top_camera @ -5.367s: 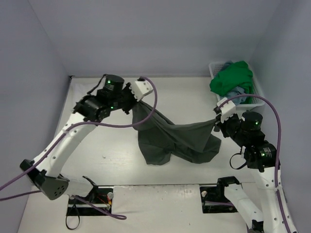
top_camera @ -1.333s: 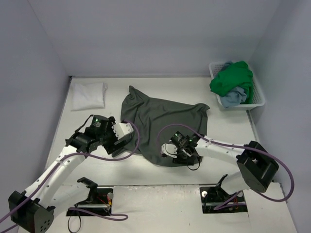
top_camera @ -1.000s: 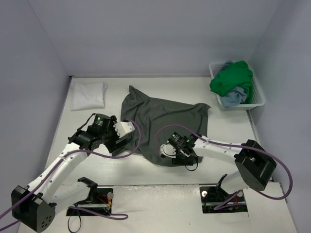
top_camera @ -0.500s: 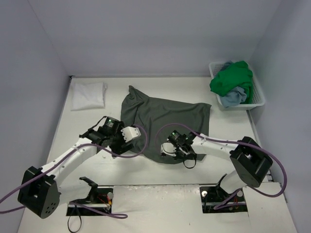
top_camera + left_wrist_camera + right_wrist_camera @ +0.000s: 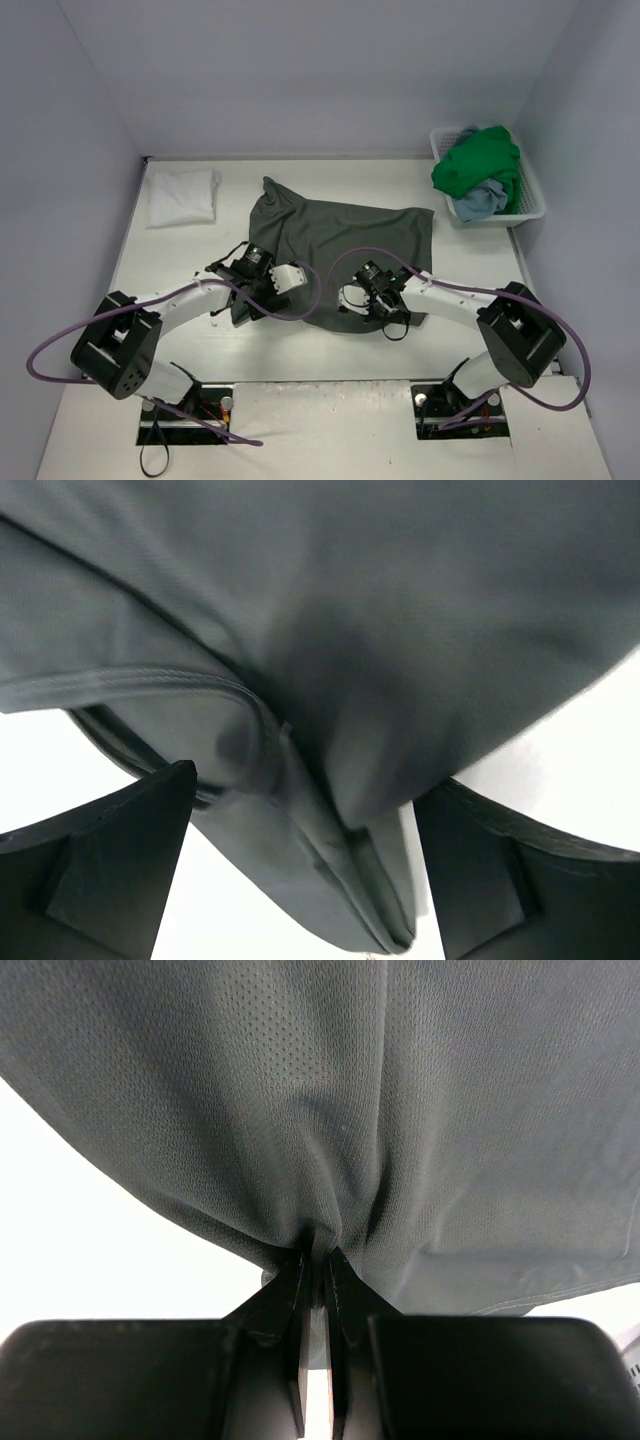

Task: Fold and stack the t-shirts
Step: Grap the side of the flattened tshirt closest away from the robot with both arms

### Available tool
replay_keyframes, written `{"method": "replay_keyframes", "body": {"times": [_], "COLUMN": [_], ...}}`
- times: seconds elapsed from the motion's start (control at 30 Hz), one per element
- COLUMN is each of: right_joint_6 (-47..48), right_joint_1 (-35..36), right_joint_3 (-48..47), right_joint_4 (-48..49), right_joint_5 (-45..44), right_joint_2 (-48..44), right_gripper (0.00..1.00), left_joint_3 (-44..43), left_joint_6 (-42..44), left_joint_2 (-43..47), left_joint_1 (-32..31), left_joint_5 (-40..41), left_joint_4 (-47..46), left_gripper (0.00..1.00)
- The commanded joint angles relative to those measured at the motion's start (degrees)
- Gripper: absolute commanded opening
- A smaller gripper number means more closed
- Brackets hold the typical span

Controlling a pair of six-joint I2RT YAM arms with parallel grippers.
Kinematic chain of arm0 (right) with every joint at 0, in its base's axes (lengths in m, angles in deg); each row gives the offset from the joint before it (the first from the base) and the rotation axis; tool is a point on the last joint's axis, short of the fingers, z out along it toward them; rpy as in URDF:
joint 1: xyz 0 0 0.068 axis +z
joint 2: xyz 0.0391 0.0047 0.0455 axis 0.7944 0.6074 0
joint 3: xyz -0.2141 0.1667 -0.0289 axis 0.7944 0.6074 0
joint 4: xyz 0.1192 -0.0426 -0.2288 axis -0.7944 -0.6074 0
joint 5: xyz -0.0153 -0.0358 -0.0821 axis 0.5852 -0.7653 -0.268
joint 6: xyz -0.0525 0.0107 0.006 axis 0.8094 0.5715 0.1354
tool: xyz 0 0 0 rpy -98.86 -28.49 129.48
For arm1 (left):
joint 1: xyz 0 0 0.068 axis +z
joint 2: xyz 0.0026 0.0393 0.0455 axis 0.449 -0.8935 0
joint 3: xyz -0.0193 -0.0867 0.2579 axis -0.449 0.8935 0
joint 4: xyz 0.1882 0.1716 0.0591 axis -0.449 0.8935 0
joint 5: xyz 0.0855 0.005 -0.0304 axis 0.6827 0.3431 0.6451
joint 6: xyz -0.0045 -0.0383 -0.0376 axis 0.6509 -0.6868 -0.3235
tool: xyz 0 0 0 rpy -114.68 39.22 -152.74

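The dark olive-grey t-shirt lies spread and rumpled mid-table. My right gripper is at its near edge, shut on a pinch of the cloth, which bunches between the fingertips. At the shirt's near left corner is my left gripper. It is open, its fingers standing wide on either side of a folded hem of the shirt. A folded white t-shirt rests at the far left. The bright green t-shirt and the light blue one are heaped in the basket.
The white slatted basket stands at the far right against the wall. Grey walls close the table on the left, back and right. Purple cables loop from both arms over the near part of the table.
The right gripper has shut on the shirt's near edge. The left arm has swung right and lowered its open gripper around the shirt's near left corner. The shirt has shifted slightly.
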Motion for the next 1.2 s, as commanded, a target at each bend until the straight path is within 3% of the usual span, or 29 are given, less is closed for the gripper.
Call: {"method": "replay_keyframes", "body": {"times": [0.0,0.1,0.2,0.23,0.3,0.33,0.4,0.6,0.7,1.0,1.17], "right_joint_6": [1.24,1.42,1.68,2.03,2.56,3.52,3.79,6.69,8.27,11.44,11.44], "right_joint_1": [-1.47,-1.74,-2.00,-2.09,-2.62,-3.58,-4.20,-6.22,-7.19,-9.47,-10.00], "right_joint_3": [0.52,0.43,0.52,0.52,0.52,0.52,0.43,-0.36,-0.80,-1.68,-0.98], "right_joint_4": [-0.66,-0.75,-0.66,-0.66,-0.75,-0.57,-0.40,-0.05,0.04,1.62,2.07], "right_joint_5": [0.76,1.12,1.20,1.29,1.29,1.55,1.73,3.91,4.80,6.22,5.51], "right_joint_2": [-1.80,-2.42,-3.03,-2.95,-2.86,-2.42,-2.24,-2.86,-3.03,-1.01,-0.74], "right_gripper": [0.00,0.00,0.00,0.00,0.00,0.00,0.00,0.00,0.00,0.00,0.00], "left_joint_3": [-1.59,-1.68,-2.29,-2.82,-4.05,-6.14,-8.08,-20.55,-23.91,-26.30,-20.86], "left_joint_6": [-0.27,-0.10,0.61,0.78,1.05,2.27,3.15,15.54,17.30,17.58,13.00], "left_joint_2": [-2.48,-3.54,-4.07,-4.07,-4.16,-4.07,-3.98,-7.14,-8.46,-9.51,-12.41], "left_joint_1": [-0.29,-0.29,-0.29,-0.38,-0.29,-0.29,-0.21,-0.21,-0.03,0.32,0.41], "left_joint_5": [0.70,1.05,0.26,-0.18,-1.06,-2.63,-4.64,-15.53,-18.01,-16.89,-2.07], "left_joint_4": [-3.63,-3.90,-2.85,-1.80,1.28,5.81,8.03,36.55,43.01,44.10,32.96], "left_gripper": [0.83,0.83,0.70,0.57,0.40,0.23,0.23,0.21,0.23,0.25,0.26]}}
